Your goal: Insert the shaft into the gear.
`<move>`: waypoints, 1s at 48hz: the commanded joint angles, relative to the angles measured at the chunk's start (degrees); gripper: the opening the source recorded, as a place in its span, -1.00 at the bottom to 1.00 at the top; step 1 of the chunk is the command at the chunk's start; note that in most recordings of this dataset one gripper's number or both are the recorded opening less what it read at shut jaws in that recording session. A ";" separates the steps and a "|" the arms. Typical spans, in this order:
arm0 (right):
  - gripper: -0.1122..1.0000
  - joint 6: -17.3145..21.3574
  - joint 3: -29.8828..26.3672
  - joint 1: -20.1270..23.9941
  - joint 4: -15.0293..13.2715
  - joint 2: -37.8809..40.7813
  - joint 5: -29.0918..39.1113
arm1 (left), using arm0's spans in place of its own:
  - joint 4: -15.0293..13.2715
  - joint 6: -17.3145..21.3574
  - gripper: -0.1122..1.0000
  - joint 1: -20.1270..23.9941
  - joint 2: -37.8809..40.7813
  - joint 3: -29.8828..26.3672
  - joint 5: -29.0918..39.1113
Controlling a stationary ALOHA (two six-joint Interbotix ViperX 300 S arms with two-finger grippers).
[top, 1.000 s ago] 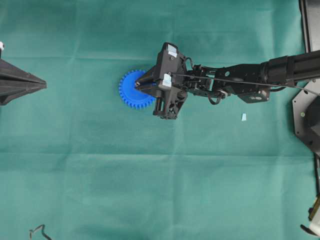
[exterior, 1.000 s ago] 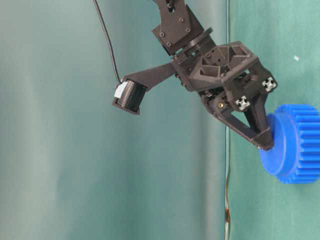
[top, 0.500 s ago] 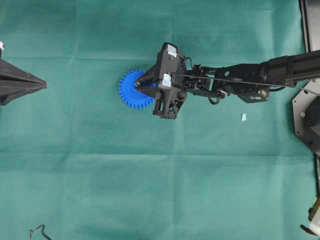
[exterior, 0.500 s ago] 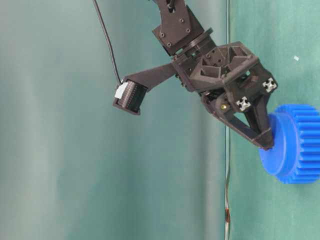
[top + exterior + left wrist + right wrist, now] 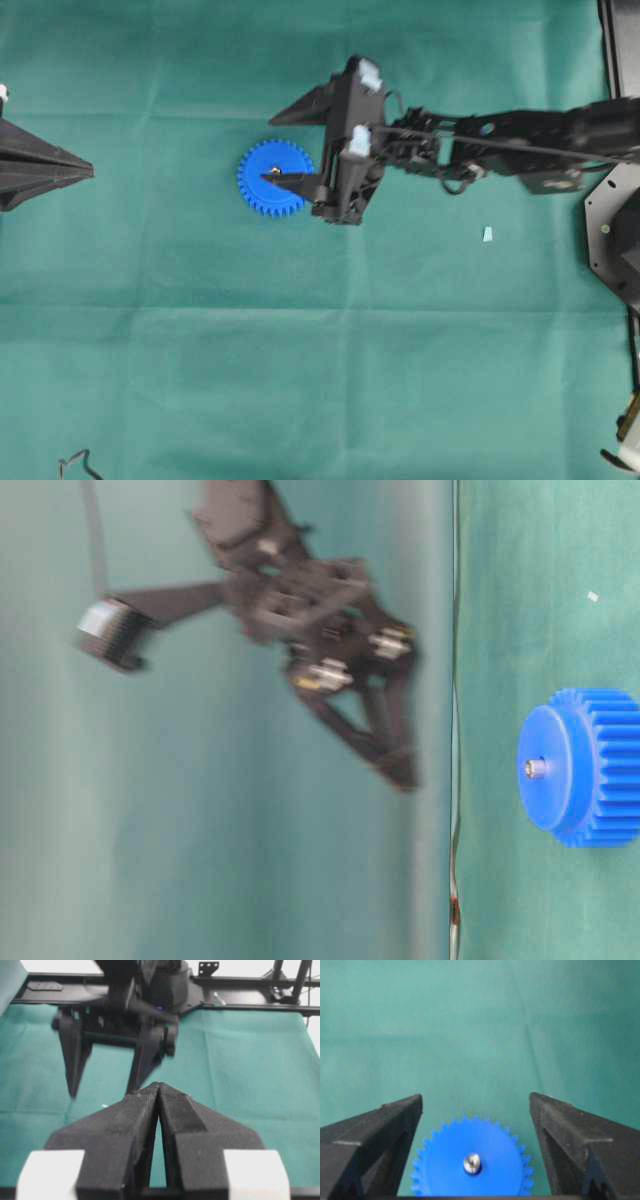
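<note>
The blue gear (image 5: 256, 163) lies flat on the green cloth with the silvery shaft (image 5: 275, 171) standing in its centre hole. From table level the shaft (image 5: 537, 768) pokes a little out of the hub of the gear (image 5: 595, 780). My right gripper (image 5: 268, 150) hangs open above the gear, clear of it and blurred by motion (image 5: 400, 767). In the right wrist view its fingers (image 5: 395, 1125) stand wide either side of the gear (image 5: 490, 1145) and shaft (image 5: 472, 1163). My left gripper (image 5: 88, 170) rests shut and empty at the far left (image 5: 159, 1086).
A small pale-blue scrap (image 5: 487, 234) lies on the cloth under the right arm. A tiny white speck (image 5: 593, 596) sits beyond the gear. A bent dark wire (image 5: 75, 465) lies at the near left corner, and black frame parts (image 5: 612, 235) line the right edge.
My right gripper has opened wide and let go of the shaft, then lifted off the gear. The shaft stays upright in the hub. The left arm has not moved.
</note>
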 commanded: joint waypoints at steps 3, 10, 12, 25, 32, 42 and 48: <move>0.79 -1.05 0.35 0.09 -0.18 -7.65 2.02 | 0.09 0.00 -0.79 0.09 0.09 -1.58 -0.26; 0.79 -1.85 2.55 0.09 -0.18 -13.36 2.72 | 0.18 0.00 -0.79 0.09 0.09 -1.58 -0.26; 0.79 -1.85 3.69 0.09 -0.18 -15.21 2.37 | 0.18 0.00 -0.79 0.09 0.09 -1.58 -0.26; 0.78 -1.85 10.90 0.09 -0.18 -24.08 2.29 | 0.18 0.00 -0.79 0.09 0.09 -1.58 -0.26; 0.78 -1.76 14.68 0.09 -0.18 -29.36 2.29 | 0.09 0.00 -0.79 0.09 0.00 -1.58 -0.26; 0.78 -1.76 19.86 0.09 -0.09 -36.47 2.20 | 0.18 0.00 -0.79 0.09 0.00 -1.58 -0.26; 0.78 -1.58 22.41 0.09 0.09 -39.29 2.11 | 0.09 -0.09 -0.79 0.09 0.09 -1.49 -0.26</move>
